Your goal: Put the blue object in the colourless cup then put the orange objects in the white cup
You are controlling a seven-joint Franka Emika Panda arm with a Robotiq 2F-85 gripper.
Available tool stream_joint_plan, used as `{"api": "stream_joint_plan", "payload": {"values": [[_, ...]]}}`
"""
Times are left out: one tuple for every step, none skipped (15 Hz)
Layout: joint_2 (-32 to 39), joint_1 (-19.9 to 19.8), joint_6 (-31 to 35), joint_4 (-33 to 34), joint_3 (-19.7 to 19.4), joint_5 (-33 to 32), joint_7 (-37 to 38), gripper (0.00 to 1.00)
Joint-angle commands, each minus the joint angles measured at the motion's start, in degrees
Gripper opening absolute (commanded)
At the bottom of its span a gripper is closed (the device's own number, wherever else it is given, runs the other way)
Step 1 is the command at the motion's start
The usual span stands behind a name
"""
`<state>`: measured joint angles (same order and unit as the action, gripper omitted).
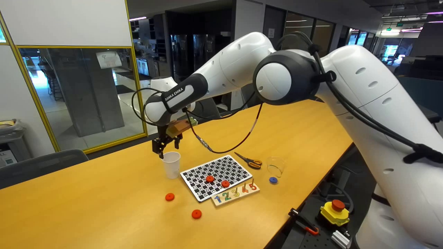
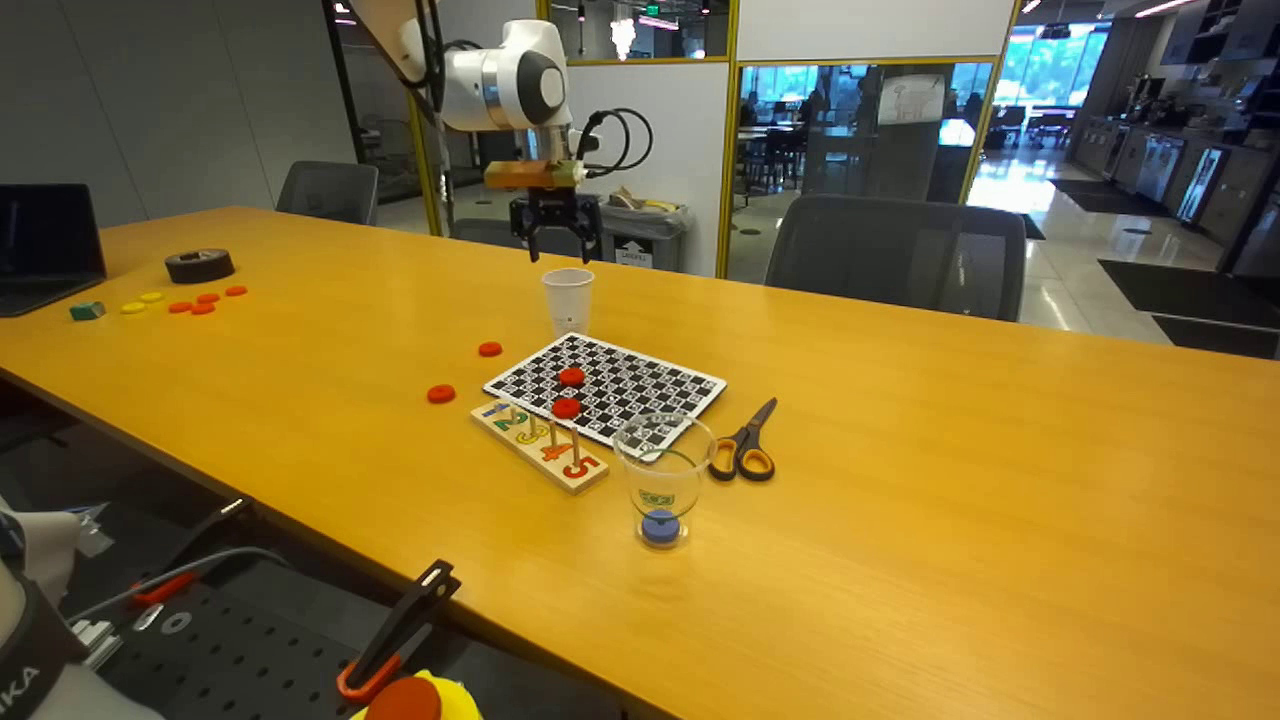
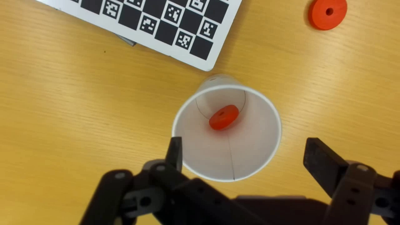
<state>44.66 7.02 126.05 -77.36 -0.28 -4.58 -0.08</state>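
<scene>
My gripper (image 3: 245, 143) stands open above the white cup (image 3: 226, 180), with nothing between its fingers; in both exterior views it hovers over that cup's rim. Inside the cup, in the wrist view, an orange object (image 3: 223, 117) lies tilted. Two more orange objects rest on the checkerboard, one near its middle (image 1: 210, 178) and one by its edge (image 1: 225, 183). On bare table are an orange object (image 1: 169, 196) near the white cup and another orange object (image 1: 196, 214) closer to the front. The blue object (image 2: 660, 527) shows at the bottom of the upright colourless cup (image 2: 640, 480).
The checkerboard (image 1: 235, 166) lies beside the white cup, with a wooden number board (image 1: 221, 200) along its edge. Scissors (image 2: 745, 450) lie between checkerboard and colourless cup. Farther off are a tape roll (image 2: 199, 265), several flat orange and yellow pieces, and a laptop (image 2: 45, 245).
</scene>
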Motion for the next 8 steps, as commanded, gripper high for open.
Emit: {"api": "stream_joint_plan", "payload": {"values": [[-6.90, 0.97, 1.32, -9.05, -1.27, -2.29, 3.91, 1.00], [-8.46, 0.76, 1.60, -11.30, -1.32, -2.69, 4.32, 1.00], [-10.35, 0.36, 2.48, -14.33, -1.39, -2.90, 4.55, 1.00], [-12.15, 0.08, 3.55, -17.26, -1.72, -3.29, 4.88, 1.00], [-13.83, -0.31, 5.02, -20.40, -1.98, -3.49, 5.08, 1.00], [-15.26, -0.68, 6.55, -23.13, -2.26, -3.52, 5.18, 1.00], [-16.56, -1.13, 8.02, -25.88, -2.58, -3.53, 5.30, 1.00], [-17.63, -1.58, 9.48, -28.31, -2.89, -3.53, 5.37, 1.00]]}}
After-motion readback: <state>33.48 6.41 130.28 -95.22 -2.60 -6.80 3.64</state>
